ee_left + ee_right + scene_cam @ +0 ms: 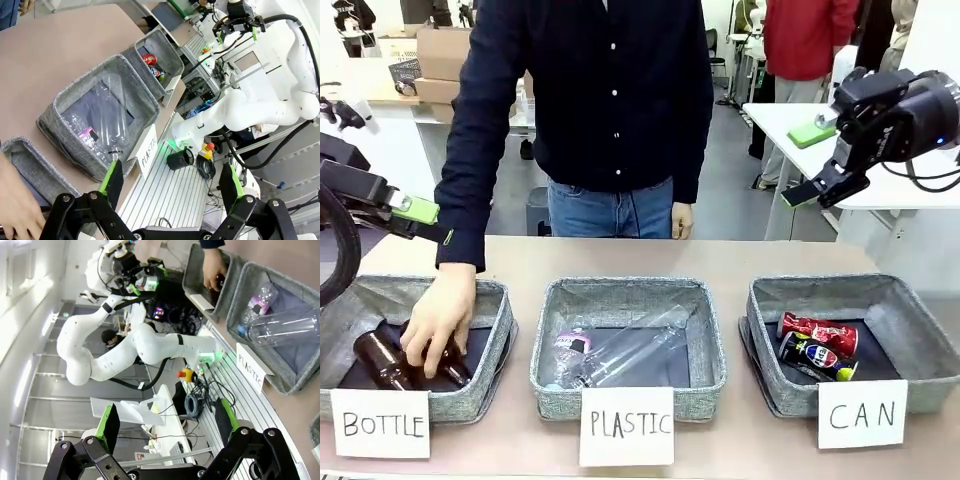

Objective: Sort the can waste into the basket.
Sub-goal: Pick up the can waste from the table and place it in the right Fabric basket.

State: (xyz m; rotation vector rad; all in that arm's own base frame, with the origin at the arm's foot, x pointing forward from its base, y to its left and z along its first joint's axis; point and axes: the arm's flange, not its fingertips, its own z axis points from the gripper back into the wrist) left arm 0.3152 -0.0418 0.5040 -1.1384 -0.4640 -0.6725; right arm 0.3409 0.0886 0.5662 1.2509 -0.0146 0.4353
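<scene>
- Three grey baskets stood in a row on the brown worktop (720,258), each fronted by a white handwritten card.
- The basket marked "CAN" (918,380) sat at the robot's right end of the row, its card (862,413) leaning on the near wall.
- Both cans lay on their sides inside that basket, touching: the dented red can (818,332) farther from the camera, the dark blue can (815,356) just in front of it.
- In the left wrist view the same two cans showed as small shapes in the farthest basket (170,55).
- The middle basket, marked "PLASTIC" (708,375), held a clear plastic bottle (620,355) lying flat.
- The "BOTTLE" basket (490,385) at the robot's left held brown glass bottles (382,360); the person's hand (440,318) reached down into it and rested on them.
- The left tool (170,185) hung in the air above the left end of the worktop, its jaws spread wide with nothing between them.
- The right tool (165,422) was raised high above and behind the "CAN" basket, well apart from it, jaws also spread and gripping nothing.
- The person in a dark shirt (610,90) stood at the far side of the worktop.
</scene>
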